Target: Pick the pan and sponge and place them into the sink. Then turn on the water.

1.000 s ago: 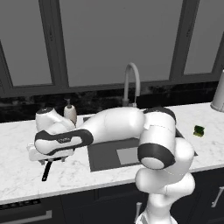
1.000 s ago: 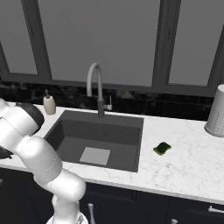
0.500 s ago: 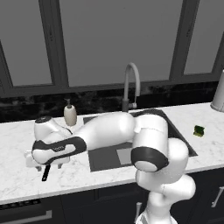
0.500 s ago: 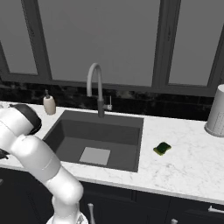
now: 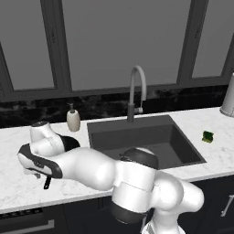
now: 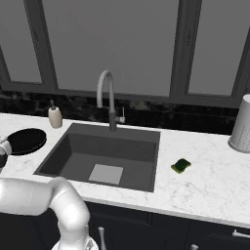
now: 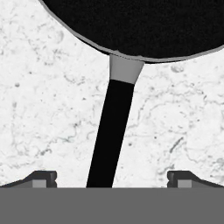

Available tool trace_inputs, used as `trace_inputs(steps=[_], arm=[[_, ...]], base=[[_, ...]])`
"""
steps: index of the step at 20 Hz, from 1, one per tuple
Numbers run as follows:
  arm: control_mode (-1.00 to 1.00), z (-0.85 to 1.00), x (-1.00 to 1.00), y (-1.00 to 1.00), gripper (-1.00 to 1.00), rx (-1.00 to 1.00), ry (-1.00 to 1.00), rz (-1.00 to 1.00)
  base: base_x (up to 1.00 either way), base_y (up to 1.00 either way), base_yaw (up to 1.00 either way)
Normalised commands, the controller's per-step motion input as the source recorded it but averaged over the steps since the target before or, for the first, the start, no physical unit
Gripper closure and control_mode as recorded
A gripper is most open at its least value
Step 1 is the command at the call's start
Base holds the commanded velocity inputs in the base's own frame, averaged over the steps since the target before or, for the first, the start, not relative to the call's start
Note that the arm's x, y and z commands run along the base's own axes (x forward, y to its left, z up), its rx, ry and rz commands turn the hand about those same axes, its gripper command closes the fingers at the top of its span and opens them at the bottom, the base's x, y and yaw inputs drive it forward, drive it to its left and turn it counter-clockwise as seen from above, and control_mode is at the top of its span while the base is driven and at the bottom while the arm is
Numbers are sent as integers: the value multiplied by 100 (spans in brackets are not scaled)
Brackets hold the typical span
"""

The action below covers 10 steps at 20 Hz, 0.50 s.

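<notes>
The black pan lies on white marble left of the sink, and its thin handle runs down between my fingertips. My gripper is open, just above the handle with one tip on each side and nothing held. From the right base the pan shows as a flat black disc beside the sink. From the left base my arm hides the pan; only the handle's end sticks out. The green-and-yellow sponge rests on the counter right of the sink. No water falls from the faucet.
A cream soap dispenser stands behind the pan by the backsplash. The gooseneck faucet rises at the sink's back edge. A grey canister stands at the far right. My arm stretches low across the counter's front edge.
The arm has swung further left and dropped lower, bringing the hand down over the pan's handle. Pan and sponge have stayed put.
</notes>
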Motion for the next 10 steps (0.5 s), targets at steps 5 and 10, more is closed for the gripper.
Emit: trace_inputs(steps=[5,10], arm=[[-100,-33,3,0,-100,0,0,0],[-100,-20,0,2,-100,0,0,0]], base=[[0,0,0],[0,0,0]])
